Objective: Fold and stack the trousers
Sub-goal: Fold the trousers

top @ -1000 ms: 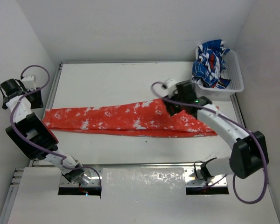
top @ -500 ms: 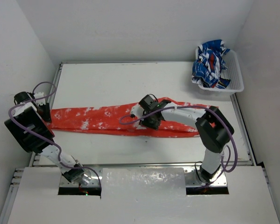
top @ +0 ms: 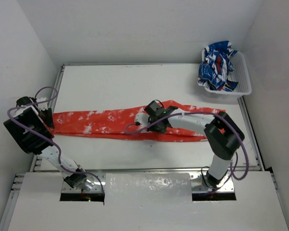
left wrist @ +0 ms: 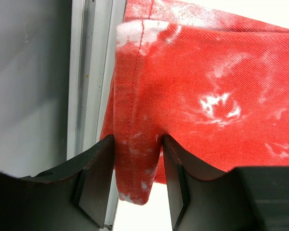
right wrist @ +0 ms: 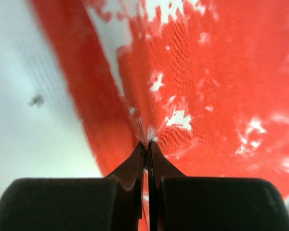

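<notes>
Left gripper (top: 47, 117) sits at the far left end of the trousers (top: 106, 122), and its wrist view shows it grasping the stitched hem edge, a fold of red cloth bunched between the two fingers (left wrist: 98, 178) and touching both. The right gripper (top: 156, 115) is clenched tight near the middle of the garment. In its wrist view the tips (right wrist: 145, 147) meet on a ridge of fabric that rises straight from them, so it looks to be pinching a thin crease, though the cloth is so thin I cannot be sure.

The trousers lie as one long narrow band on the worktop (top: 125, 86), running from the worktop's left edge nearly straight across to the right, so the long axis is roughly left to right. About half the band stretches between the two grippers, and the other half trails on under the right arm.

The fold probably turns on that axis: one end has to travel along the band's length to meet the other. The left arm is nearer the hem end, the right nearer the midpoint.
</notes>
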You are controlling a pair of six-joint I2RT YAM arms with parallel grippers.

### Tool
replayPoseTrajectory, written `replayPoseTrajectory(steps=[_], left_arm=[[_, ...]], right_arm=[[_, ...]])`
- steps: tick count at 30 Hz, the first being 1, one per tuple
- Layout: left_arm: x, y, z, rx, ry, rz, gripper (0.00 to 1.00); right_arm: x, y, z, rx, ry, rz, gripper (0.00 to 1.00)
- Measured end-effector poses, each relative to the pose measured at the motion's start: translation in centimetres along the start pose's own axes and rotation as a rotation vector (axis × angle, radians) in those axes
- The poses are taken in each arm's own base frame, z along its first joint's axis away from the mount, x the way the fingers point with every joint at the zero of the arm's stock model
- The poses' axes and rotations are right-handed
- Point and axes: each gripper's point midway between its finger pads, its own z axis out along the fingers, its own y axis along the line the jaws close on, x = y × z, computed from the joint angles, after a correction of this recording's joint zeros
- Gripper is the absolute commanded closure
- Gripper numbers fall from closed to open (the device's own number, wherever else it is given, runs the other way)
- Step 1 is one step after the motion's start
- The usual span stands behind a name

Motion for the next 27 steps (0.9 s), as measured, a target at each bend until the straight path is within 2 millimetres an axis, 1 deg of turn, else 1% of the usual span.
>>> replayPoseTrajectory(steps=[4,6,8,12,14,15,16,18,19,21,22,25,27], left_arm=[[0.2,0.2,0.6,0.000,0.015,-0.001,0.59],[0.1,0.2,0.7,-0.001,0.018,-0.001,0.59],[0.1,0.3,0.7,-0.004,0.019,-0.001,0.59],[0.1,0.4,0.7,-0.007,0.019,0.000,0.59],[0.1,0.4,0.7,-0.008,0.020,0.000,0.59],[0.0,0.5,0.7,-0.009,0.020,0.001,0.59],[0.1,0.5,0.7,-0.010,0.020,0.002,0.59],[0.0,0.5,0.7,-0.006,0.021,0.001,0.59],[0.1,0.5,0.6,0.000,0.023,-0.002,0.59],[-0.1,0.5,0.4,0.025,0.017,-0.016,0.59],[-0.3,0.7,0.1,0.044,0.011,-0.033,0.58],[-1.3,1.9,-1.2,0.078,-0.037,-0.088,0.58],[-1.9,2.8,-2.1,0.088,-0.072,-0.116,0.57]], right_arm=[[-1.0,0.5,-3.6,-0.002,-0.124,-0.057,1.00],[-1.2,1.0,-4.6,-0.011,-0.173,-0.081,1.00],[-0.8,2.2,-4.7,-0.049,-0.192,-0.102,1.00],[0.8,4.6,-3.4,-0.129,-0.171,-0.140,1.00],[1.7,5.4,-2.6,-0.153,-0.152,-0.151,1.00],[2.2,5.8,-2.1,-0.165,-0.140,-0.152,0.97],[2.8,6.3,-1.5,-0.184,-0.120,-0.147,0.87],[3.7,7.0,-0.2,-0.217,-0.077,-0.130,0.79],[3.5,6.8,0.0,-0.218,-0.069,-0.122,0.67],[2.6,6.3,0.2,-0.205,-0.081,-0.105,0.56],[2.5,6.2,0.2,-0.202,-0.082,-0.098,0.49],[2.3,6.1,0.0,-0.198,-0.086,-0.082,0.46],[2.0,5.9,-0.6,-0.190,-0.099,-0.073,0.44]])
